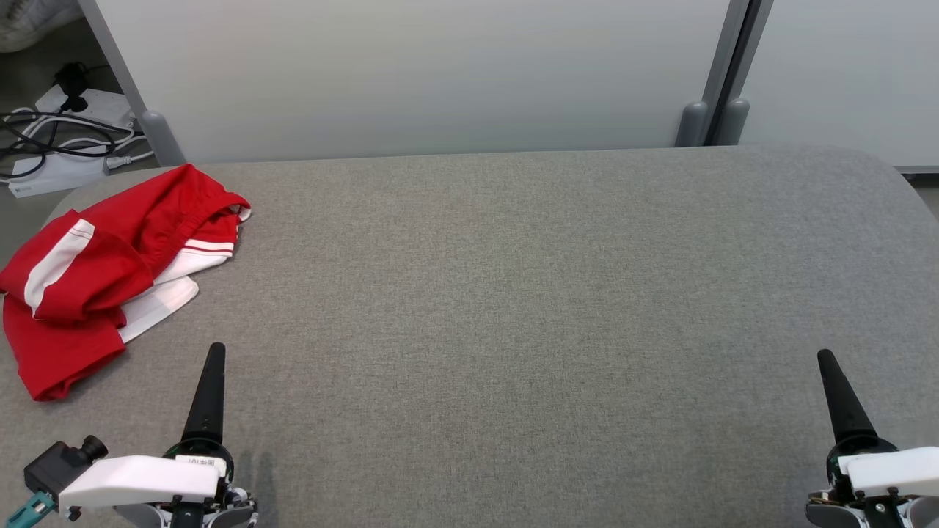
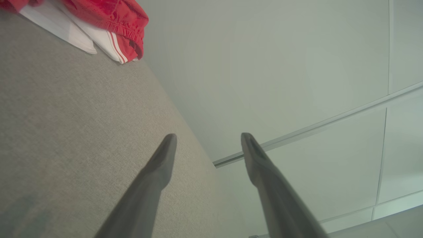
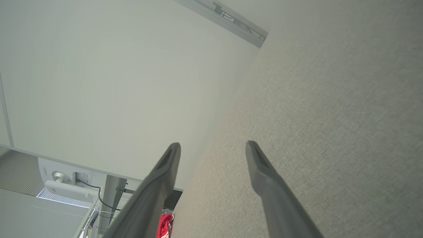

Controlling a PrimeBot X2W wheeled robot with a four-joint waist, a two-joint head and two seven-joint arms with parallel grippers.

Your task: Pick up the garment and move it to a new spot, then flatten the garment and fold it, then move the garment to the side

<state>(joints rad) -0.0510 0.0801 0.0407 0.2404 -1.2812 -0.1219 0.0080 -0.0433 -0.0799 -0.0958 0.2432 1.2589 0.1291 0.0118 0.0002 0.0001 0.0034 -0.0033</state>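
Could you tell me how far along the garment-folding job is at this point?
Done: nothing visibly; the red-and-white shorts lie crumpled at the left edge of the grey table. In hand: nothing; the left gripper and right gripper are open, apart from the cloth. Left: pick up, move, flatten, fold, set aside.

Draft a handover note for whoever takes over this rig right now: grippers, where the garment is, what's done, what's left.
Left gripper: open, empty, at the near left of the grey table.
Right gripper: open, empty, at the near right.
Garment: red and white, crumpled in a heap at the table's left edge, ahead of the left gripper; neither gripper touches it.
Done: nothing yet.
Left: pick it up, move it to a new spot, flatten, fold, move it aside.
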